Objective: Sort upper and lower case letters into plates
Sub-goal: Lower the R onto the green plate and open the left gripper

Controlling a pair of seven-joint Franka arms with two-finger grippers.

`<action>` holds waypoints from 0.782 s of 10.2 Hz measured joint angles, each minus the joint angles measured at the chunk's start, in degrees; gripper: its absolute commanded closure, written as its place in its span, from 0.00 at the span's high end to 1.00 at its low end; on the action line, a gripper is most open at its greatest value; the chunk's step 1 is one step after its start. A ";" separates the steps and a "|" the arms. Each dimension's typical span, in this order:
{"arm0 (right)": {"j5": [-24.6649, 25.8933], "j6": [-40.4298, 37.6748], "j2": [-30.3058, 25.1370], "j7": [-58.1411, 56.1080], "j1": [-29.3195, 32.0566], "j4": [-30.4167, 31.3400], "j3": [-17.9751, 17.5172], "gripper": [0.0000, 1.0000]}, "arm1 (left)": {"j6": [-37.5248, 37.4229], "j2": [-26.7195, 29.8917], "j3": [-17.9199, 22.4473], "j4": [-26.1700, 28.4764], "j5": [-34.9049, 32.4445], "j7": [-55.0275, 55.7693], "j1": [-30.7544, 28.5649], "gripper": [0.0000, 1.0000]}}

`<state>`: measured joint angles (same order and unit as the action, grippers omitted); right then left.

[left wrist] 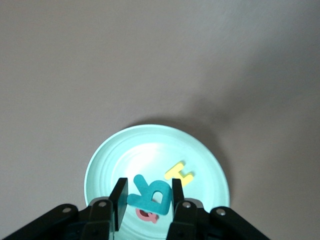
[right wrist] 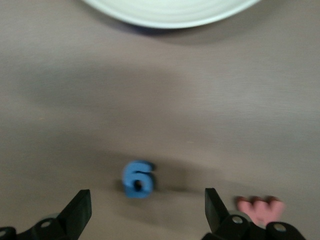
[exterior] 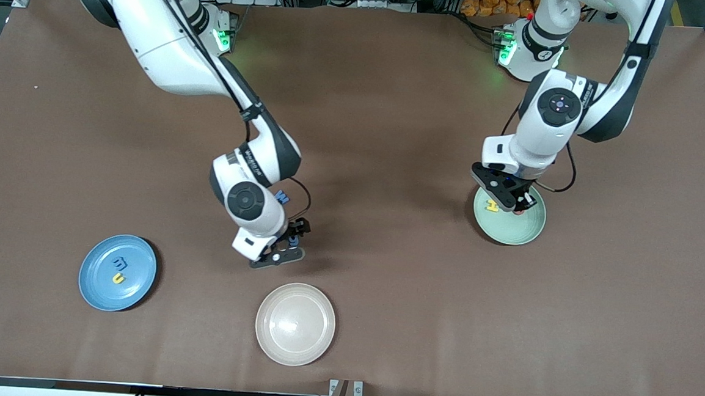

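Left end effector (left wrist: 147, 200) grips teal R (left wrist: 150, 192) over mint plate (left wrist: 210, 165) w/ yellow H (left wrist: 179, 173) inside; right end effector (right wrist: 147, 212), open, hangs over blue g (right wrist: 138, 179) mid-bench.

Glossy white arm links with dark grey joints, black cables, and green base lights.

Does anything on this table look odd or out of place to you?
Only one thing: the beige plate nearest the front camera holds no letters, while the blue plate and the mint green plate do. A blue letter and a red letter lie loose on the table, seemingly just unsorted.
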<state>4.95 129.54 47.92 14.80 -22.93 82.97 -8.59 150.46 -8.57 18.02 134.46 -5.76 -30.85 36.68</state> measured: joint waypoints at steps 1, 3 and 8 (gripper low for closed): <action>0.00 1.10 0.81 0.01 -0.96 0.01 0.10 1.00 | 4.73 -1.19 -0.02 1.81 0.00 -1.96 -1.87 0.36; 0.00 2.02 1.83 0.01 -1.30 -0.02 0.33 1.00 | 12.27 -3.61 -0.06 4.88 0.00 -4.77 -5.22 0.34; 0.00 2.13 1.91 0.01 -1.21 -0.26 0.90 0.00 | 21.62 -9.11 -0.88 7.51 0.01 -2.39 -6.00 0.02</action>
<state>4.95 131.67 49.83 14.81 -24.13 82.71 -7.68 172.08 -17.68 17.13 141.97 -5.75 -33.24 30.67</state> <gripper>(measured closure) 0.000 0.604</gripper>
